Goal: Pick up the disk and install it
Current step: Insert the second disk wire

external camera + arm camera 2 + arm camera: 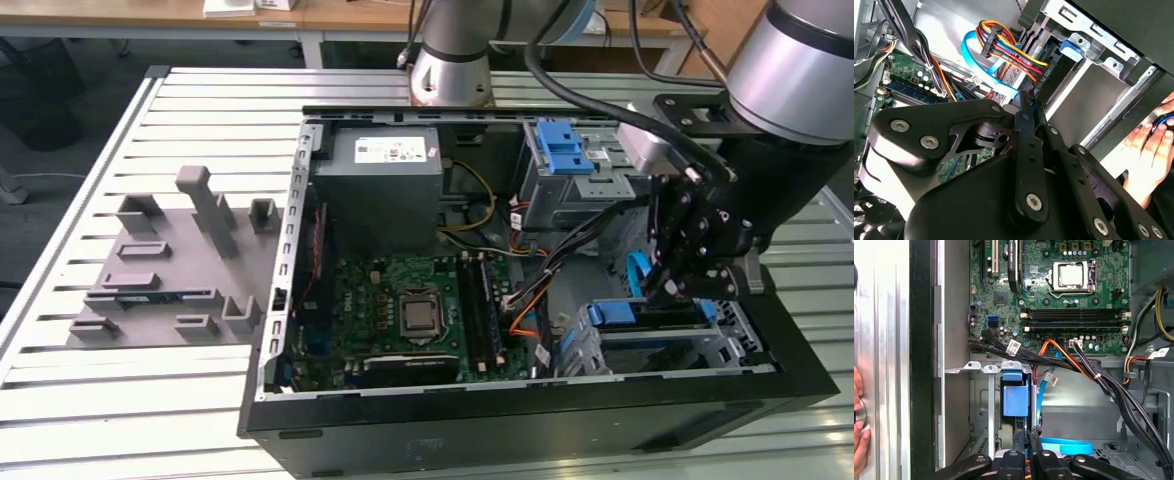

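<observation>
The disk sits in the metal drive bay at the case's front corner. Its blue carrier end faces out of the slot, and its silver body is hidden inside the bay. My gripper hangs just over that bay. Its two black fingers are closed on something thin, and the tips sit a little apart from the blue carrier end. A light-blue flat data cable loops right beside the fingertips.
The open computer case holds a green motherboard, a grey power-supply box, and an upper bay with a light-blue latch. Black and orange cable bundles cross near the bay. A person's hand rests outside the case wall. A grey fixture lies on the table.
</observation>
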Available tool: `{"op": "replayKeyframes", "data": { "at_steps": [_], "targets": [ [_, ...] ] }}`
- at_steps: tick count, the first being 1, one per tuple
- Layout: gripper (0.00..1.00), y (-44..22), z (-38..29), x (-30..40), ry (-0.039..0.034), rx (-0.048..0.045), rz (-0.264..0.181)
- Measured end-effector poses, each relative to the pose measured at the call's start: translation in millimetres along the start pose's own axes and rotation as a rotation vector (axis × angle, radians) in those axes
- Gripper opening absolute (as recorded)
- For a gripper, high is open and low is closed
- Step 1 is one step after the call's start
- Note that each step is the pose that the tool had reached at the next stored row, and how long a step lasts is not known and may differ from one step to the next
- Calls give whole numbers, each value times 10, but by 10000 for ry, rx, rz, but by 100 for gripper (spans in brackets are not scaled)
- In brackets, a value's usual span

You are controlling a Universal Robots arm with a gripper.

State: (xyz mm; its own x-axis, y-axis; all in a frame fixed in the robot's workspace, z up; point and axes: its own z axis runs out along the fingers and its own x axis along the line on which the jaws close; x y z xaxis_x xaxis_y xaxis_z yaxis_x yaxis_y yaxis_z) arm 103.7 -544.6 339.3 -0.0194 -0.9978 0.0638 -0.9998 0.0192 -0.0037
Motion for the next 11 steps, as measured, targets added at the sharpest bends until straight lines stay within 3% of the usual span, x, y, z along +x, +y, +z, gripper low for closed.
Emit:
{"op": "replayKeyframes", "data": {
  "at_steps": [11],
  "targets": [
    [16, -13, 24, 19, -4, -1, 0]
  ]
}}
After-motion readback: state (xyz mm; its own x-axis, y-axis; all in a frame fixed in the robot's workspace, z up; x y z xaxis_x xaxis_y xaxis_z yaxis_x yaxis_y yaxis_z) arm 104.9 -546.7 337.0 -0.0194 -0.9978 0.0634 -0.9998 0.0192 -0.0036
